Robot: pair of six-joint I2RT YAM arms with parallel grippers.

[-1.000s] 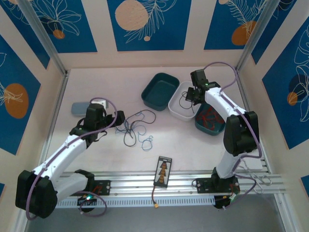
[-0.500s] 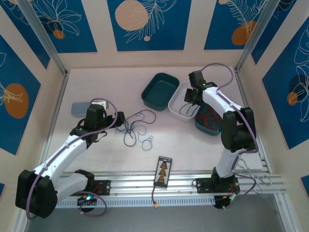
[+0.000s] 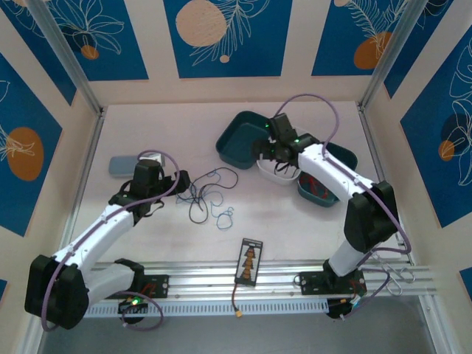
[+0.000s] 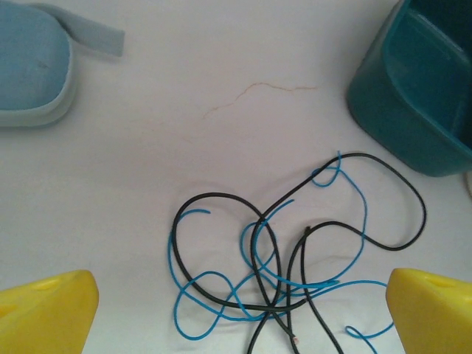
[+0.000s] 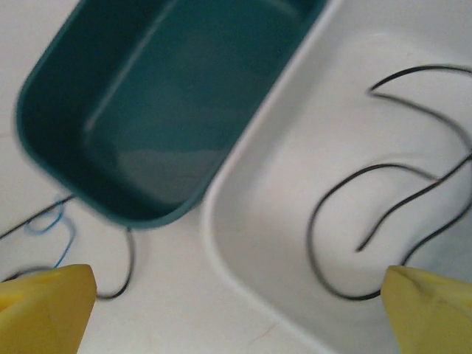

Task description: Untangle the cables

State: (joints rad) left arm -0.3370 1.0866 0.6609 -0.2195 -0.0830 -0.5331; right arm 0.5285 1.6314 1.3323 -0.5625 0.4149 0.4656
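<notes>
The right claw (image 3: pixel 274 153) has swung left off the white tray (image 5: pixel 243 243) toward the far teal tray (image 5: pixel 147 110) and let go. It hangs spread and empty, with one black wire (image 5: pixel 316 221) lying in the white tray. Sorting looks part done: the tangle (image 4: pixel 262 251) lies mid-table, just right of the left claw (image 4: pixel 236 317), which is also spread and empty, and sits below its fingers (image 4: pixel 44 310); the next move likely calls for pinching one strand and drawing it clear.

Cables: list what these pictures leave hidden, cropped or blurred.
- Left wrist: the blue-and-black tangle runs off the bottom edge.
- Right wrist: the black cable in the white tray is blurred and cut by the right edge.
- Top external: the right arm covers most of that tray.
</notes>
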